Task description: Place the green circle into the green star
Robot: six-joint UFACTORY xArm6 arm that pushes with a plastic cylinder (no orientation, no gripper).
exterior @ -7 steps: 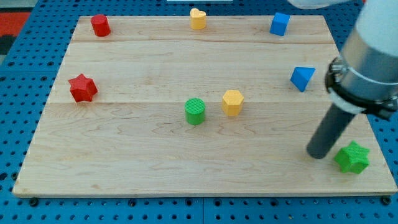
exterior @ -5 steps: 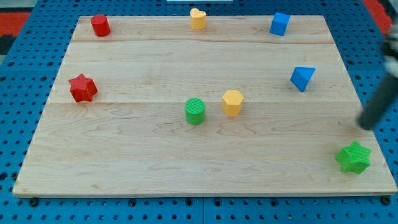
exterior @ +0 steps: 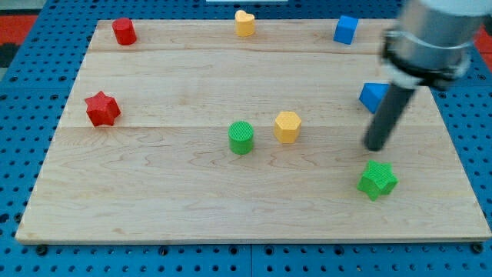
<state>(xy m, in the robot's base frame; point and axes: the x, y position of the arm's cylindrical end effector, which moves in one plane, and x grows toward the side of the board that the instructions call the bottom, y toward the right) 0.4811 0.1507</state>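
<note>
The green circle stands on the wooden board near the middle, just left of the yellow hexagon. The green star lies at the lower right of the board. My tip touches the board just above the green star and well to the right of the green circle and the yellow hexagon. The rod partly covers the blue triangle.
A red star lies at the left, a red cylinder at the top left, a yellow heart at the top middle and a blue cube at the top right. The board's right edge is near the rod.
The green star has shifted left and a little up from the lower right corner. My tip swung out to the right edge, then back in to just above the star.
</note>
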